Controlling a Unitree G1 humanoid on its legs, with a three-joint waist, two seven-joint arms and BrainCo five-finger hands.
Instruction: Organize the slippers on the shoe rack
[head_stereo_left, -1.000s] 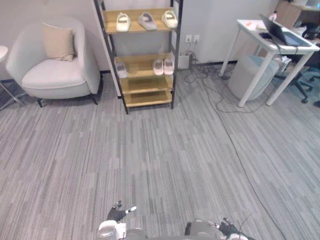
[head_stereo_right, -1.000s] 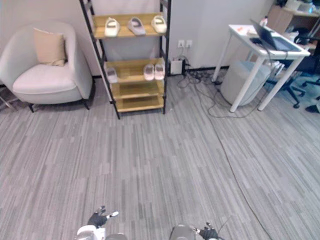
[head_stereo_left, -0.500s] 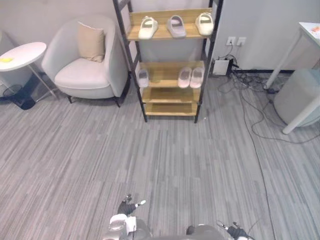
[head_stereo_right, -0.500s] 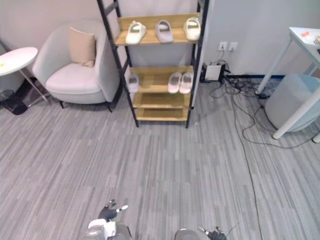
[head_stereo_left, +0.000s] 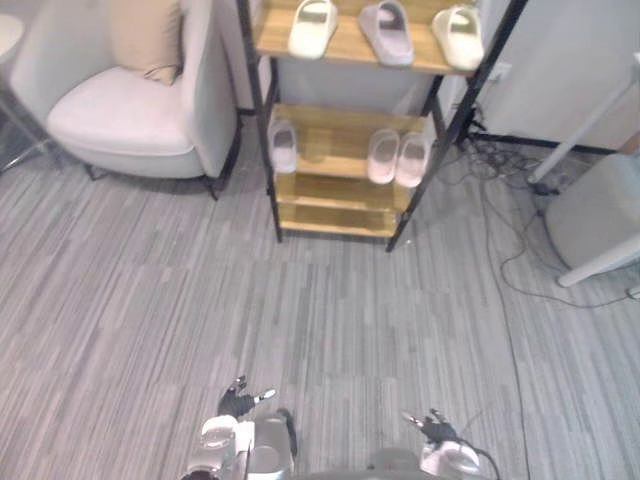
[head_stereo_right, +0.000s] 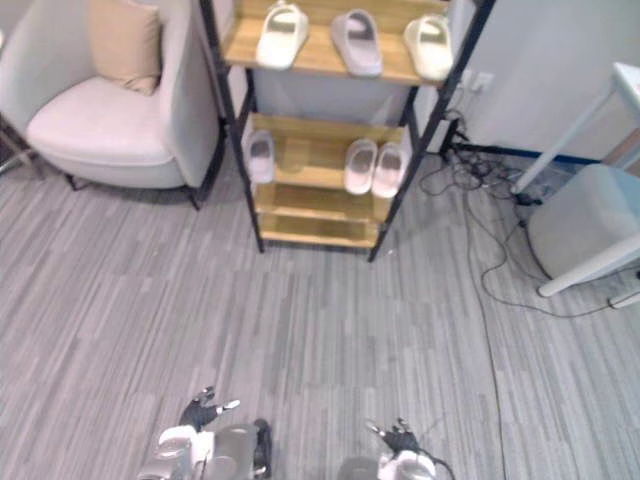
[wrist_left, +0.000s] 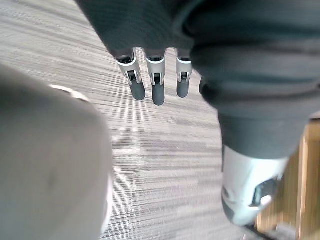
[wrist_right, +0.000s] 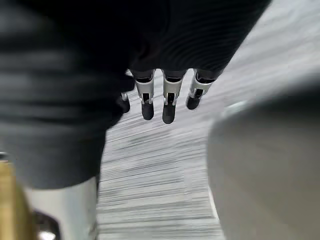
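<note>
A black-framed shoe rack (head_stereo_left: 262, 120) with wooden shelves stands against the far wall. On its top shelf lie a cream slipper (head_stereo_left: 313, 25), a grey slipper (head_stereo_left: 385, 18) and another cream slipper (head_stereo_left: 457, 34). The middle shelf holds one pale slipper (head_stereo_left: 283, 147) at its left end and a pale pair (head_stereo_left: 397, 159) at its right. Both hands hang low at the near edge, far from the rack. My left hand (head_stereo_left: 238, 405) is open with straight fingers (wrist_left: 156, 85). My right hand (head_stereo_left: 431, 428) is open too, its fingers (wrist_right: 167, 102) straight over the carpet, holding nothing.
A white armchair (head_stereo_left: 125, 120) with a beige cushion (head_stereo_left: 146, 35) sits left of the rack. Cables (head_stereo_left: 500, 230) trail over the grey carpet to the right, beside a grey round bin (head_stereo_left: 600, 215) and a white table leg (head_stereo_left: 590, 115).
The camera has swung left and come closer to the rack, which now looks larger and nearer the middle. Both hands stay low and open.
</note>
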